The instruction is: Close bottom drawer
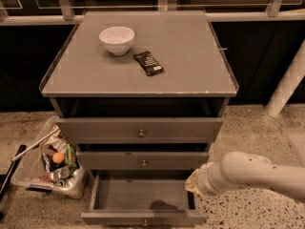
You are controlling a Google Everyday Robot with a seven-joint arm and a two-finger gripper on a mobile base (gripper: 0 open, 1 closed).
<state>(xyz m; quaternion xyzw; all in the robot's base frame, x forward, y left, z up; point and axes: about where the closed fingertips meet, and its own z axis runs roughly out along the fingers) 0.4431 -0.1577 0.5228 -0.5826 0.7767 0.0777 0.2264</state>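
Observation:
The bottom drawer (143, 218) of the grey cabinet (138, 70) is pulled far out, with its plain grey inside showing and its small round knob on the front at the frame's lower edge. The two drawers above it, middle (143, 160) and top (139, 129), stand only slightly out. My white arm reaches in from the right. My gripper (194, 182) is at its end, just beside the open drawer's right side wall, near the back right corner.
A white bowl (116, 39) and a dark snack packet (148, 63) lie on the cabinet top. A clear bin of rubbish (50, 166) stands on the speckled floor left of the cabinet. A white post (286, 87) leans at the right.

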